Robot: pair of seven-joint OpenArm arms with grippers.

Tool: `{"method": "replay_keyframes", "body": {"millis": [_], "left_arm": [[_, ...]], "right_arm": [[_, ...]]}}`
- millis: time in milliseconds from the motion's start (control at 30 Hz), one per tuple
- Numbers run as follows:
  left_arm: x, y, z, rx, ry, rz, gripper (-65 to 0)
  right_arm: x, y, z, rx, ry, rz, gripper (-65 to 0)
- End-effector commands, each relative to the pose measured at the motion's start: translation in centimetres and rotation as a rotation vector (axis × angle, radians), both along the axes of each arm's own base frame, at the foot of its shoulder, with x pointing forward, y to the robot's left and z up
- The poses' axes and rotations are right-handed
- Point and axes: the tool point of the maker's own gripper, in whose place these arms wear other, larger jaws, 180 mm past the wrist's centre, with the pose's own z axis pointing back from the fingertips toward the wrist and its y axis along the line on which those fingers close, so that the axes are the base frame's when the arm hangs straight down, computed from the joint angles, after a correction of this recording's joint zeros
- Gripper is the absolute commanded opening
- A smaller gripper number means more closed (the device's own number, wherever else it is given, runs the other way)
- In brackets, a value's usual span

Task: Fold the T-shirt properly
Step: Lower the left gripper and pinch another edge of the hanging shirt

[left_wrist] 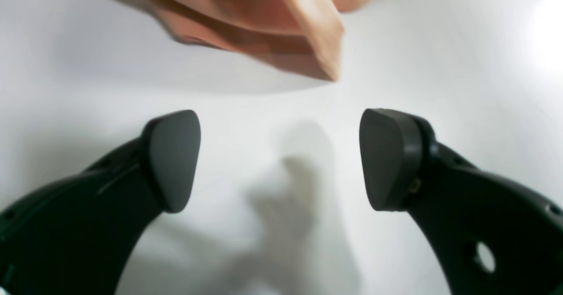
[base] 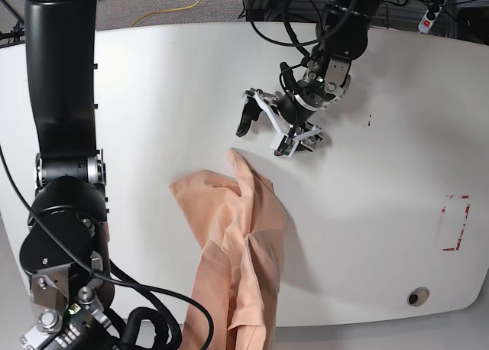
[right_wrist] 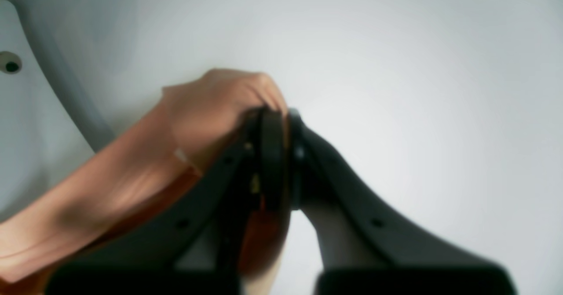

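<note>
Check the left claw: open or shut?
Open. The left claw shows a wide gap between its pads, holding nothing, with the T-shirt corner just beyond them.

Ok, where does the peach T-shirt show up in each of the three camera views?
Left wrist: T-shirt at top centre, beyond the open left gripper, not touched.
Right wrist: lower left and centre, a fold pinched in the shut right gripper.
Base: bottom centre, crumpled, trailing off the near edge.
Shared landmark: the white table, seen in every view.

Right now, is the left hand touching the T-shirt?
Apart. The left wrist view shows the left hand open, with bare table between its fingertips and the nearest T-shirt corner.
</note>
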Motion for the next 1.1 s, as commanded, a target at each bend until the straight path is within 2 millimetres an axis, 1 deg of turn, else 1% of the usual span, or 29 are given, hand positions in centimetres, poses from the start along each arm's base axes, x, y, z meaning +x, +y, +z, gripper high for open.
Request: {"method": "replay_keyframes", "body": {"millis": [0,67,133,233,300,333,467,633,767,867,933,1067], "left_arm": [[1.8,-1.0,1.4,-0.041,-0.035,0.039,-11.9],[2.8,-1.2,0.9,-0.043,-0.017,0.089,-11.9],[3.5,-1.8,0.7,-0.044,-0.004,0.115,-11.9],[4.4,-2.3,-0.5,-0.026,0.031,0.154,-11.9],[4.9,-3.3,-0.7,-0.023,0.043,0.159,-11.9],[5.0,-4.0,-0.8,-0.020,0.047,0.149,-11.9],[5.0,-5.5,-1.0,-0.007,0.050,0.102,-11.9],[5.0,-6.9,-0.2,-0.024,0.001,0.068,-11.9],[5.0,-7.0,-0.2,-0.023,-0.003,0.065,-11.9],[4.8,-6.8,-1.1,-0.010,0.019,0.067,-11.9],[5.0,-6.3,-1.6,0.004,0.029,0.089,-11.9],[6.1,-4.9,-1.8,0.034,0.020,0.171,-12.4]], "right_arm": [[-0.9,-0.2,2.5,0.028,-0.064,0.005,-65.0],[-0.7,-0.6,2.5,0.025,-0.064,-0.007,-65.0],[-0.7,-0.8,2.5,0.024,-0.065,-0.010,-65.0],[-0.7,-0.9,2.5,0.022,-0.066,-0.014,-65.0],[-0.7,-0.9,2.5,0.022,-0.066,-0.014,-65.0],[-0.7,-0.9,2.5,0.022,-0.066,-0.014,-65.0],[-0.7,-1.2,2.5,0.020,-0.066,-0.020,-65.0],[-0.6,-1.5,2.5,0.018,-0.066,-0.029,-65.0],[-0.7,-1.5,2.5,0.017,-0.070,-0.027,-65.0],[-0.7,-1.5,2.5,0.017,-0.070,-0.027,-65.0],[-0.7,-1.5,2.5,0.017,-0.070,-0.028,-65.0],[-0.7,-1.5,2.6,0.017,-0.071,-0.028,-65.0]]}}
